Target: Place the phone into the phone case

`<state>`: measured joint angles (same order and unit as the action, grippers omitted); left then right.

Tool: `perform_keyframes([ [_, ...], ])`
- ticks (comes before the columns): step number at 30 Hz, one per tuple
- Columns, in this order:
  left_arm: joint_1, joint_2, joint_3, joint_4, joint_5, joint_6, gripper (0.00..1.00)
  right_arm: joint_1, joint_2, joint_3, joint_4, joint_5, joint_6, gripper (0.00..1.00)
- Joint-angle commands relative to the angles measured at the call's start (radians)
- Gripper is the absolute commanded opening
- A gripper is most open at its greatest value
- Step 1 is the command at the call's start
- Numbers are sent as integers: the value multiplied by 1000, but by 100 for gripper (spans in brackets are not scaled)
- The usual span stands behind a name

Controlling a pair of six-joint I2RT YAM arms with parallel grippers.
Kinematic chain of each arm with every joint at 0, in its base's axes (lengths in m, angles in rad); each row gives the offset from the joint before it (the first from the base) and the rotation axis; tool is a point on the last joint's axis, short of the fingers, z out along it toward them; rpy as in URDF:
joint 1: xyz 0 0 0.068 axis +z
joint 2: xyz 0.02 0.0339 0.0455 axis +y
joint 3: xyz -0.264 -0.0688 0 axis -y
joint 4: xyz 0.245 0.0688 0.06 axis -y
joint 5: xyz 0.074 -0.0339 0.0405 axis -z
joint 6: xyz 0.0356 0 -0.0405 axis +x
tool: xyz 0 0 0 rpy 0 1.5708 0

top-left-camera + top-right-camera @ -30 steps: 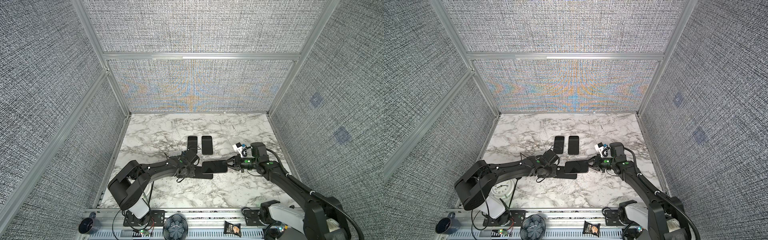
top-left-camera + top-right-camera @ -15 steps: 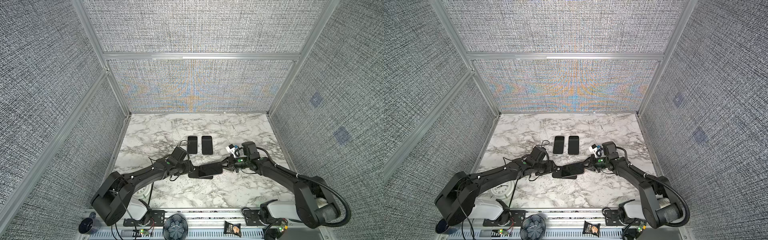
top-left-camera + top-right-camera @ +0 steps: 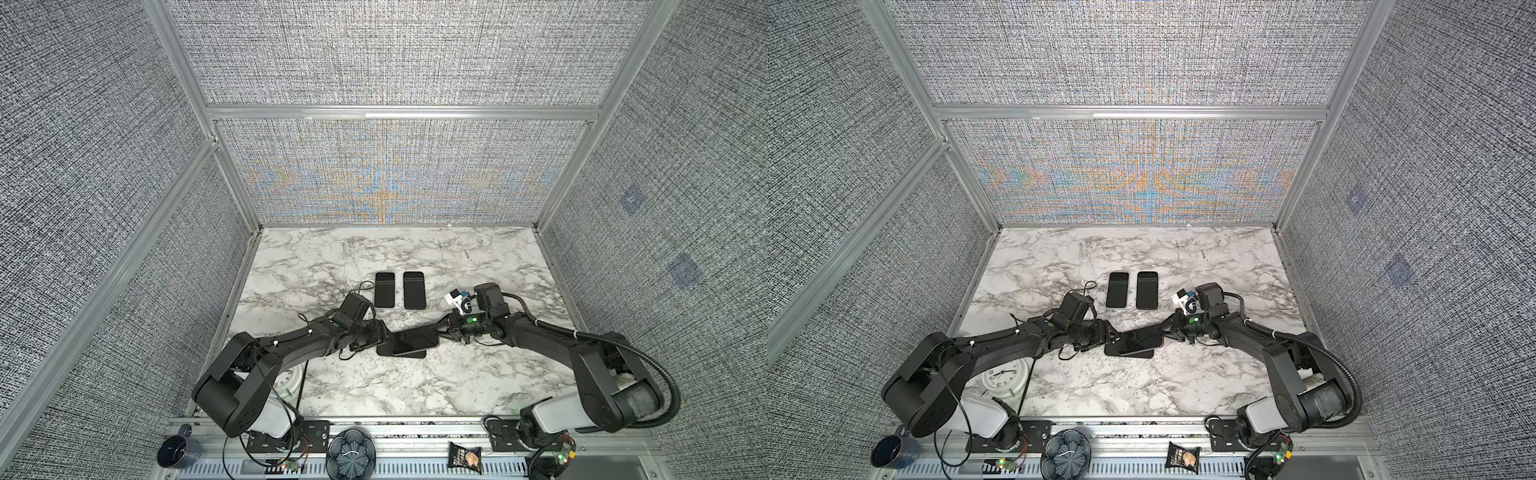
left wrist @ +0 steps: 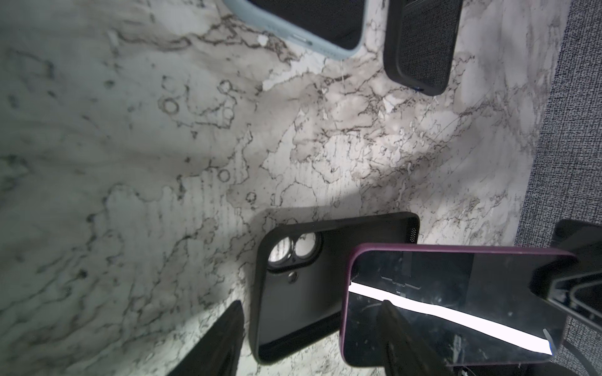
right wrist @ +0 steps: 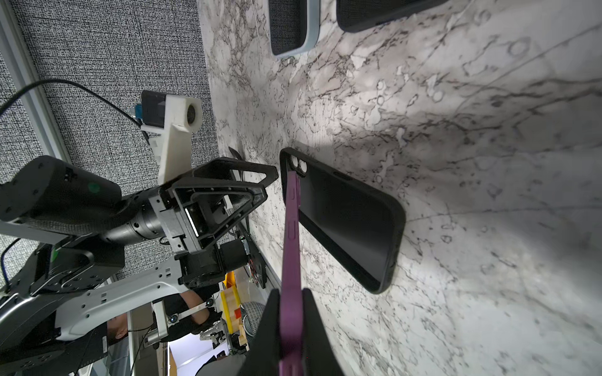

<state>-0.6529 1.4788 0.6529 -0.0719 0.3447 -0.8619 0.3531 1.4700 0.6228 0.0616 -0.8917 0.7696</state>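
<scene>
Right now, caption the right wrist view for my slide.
Right gripper holds the purple phone edge-on over the black phone case; left gripper open beside it.

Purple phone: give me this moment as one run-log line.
left gripper: open | right gripper: shut on purple phone | position: over black phone case on marble table | insertion: not done

Phone [image 4: 456, 276] purple-edged, blk glass w/ white glare stripe. Phone case [image 4: 293, 309] beside it matte blk. Table [image 4: 130, 162] white marble, grey veins. My right gripper [image 5: 291, 296] blk too.

Overhead stereo pair; wrist views close, sharing case [image 4: 299, 309].
</scene>
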Motion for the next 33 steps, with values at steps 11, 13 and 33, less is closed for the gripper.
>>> perform_keyframes([
  [11, 3, 15, -27, 50, 30, -7, 67, 10, 63, -5, 87, 2, 11, 0],
  [13, 2, 20, -30, 53, 32, -8, 67, 13, 76, -6, 97, 3, 11, 0],
  [33, 2, 21, -53, 75, 56, -20, 67, 29, 160, -29, 127, 30, -27, 0],
])
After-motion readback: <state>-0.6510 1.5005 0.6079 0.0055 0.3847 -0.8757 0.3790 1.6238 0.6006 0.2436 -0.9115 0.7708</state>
